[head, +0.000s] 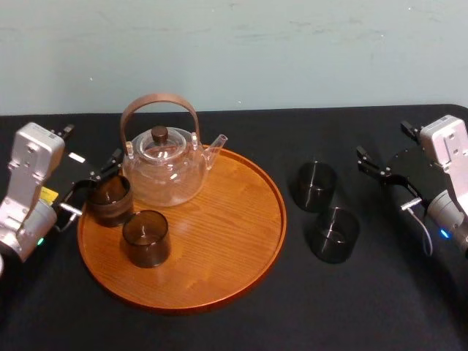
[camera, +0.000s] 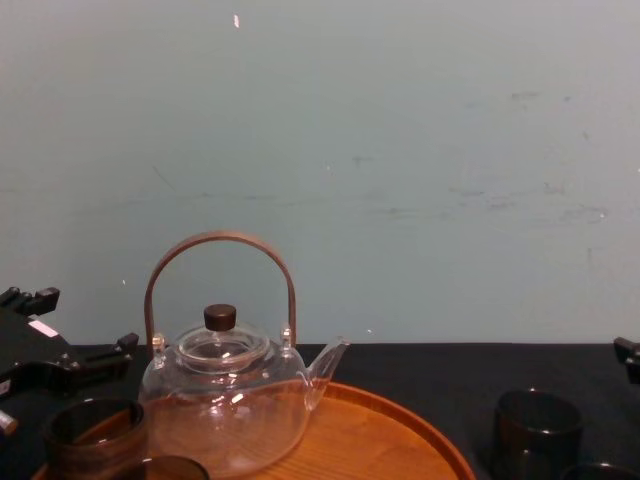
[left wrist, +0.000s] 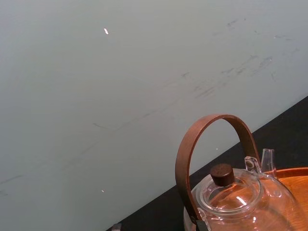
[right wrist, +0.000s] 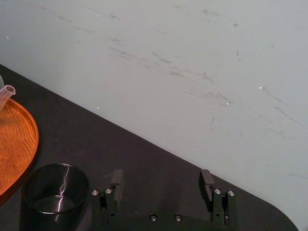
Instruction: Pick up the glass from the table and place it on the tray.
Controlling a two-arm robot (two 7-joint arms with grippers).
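Right end effector (right wrist: 161,175), jaws apart, hangs beside the glass (right wrist: 55,191).

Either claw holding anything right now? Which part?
Nothing looks held: left claw spread at the glass on the tray, not clamping; right claw open, empty.

An orange-brown colour with a fine wood grain is shown by the tray (head: 219,241). The glass (head: 110,199) at the left gripper (head: 91,188) is tinted smoky brown. The pair of glasses (head: 314,186) near the right gripper (head: 386,183) is seen almost black. Both grippers are coloured black, on silver-grey housings. The teapot (head: 164,175) is clear, with a brown handle and a dark knob. The table (head: 365,307) is covered in black.
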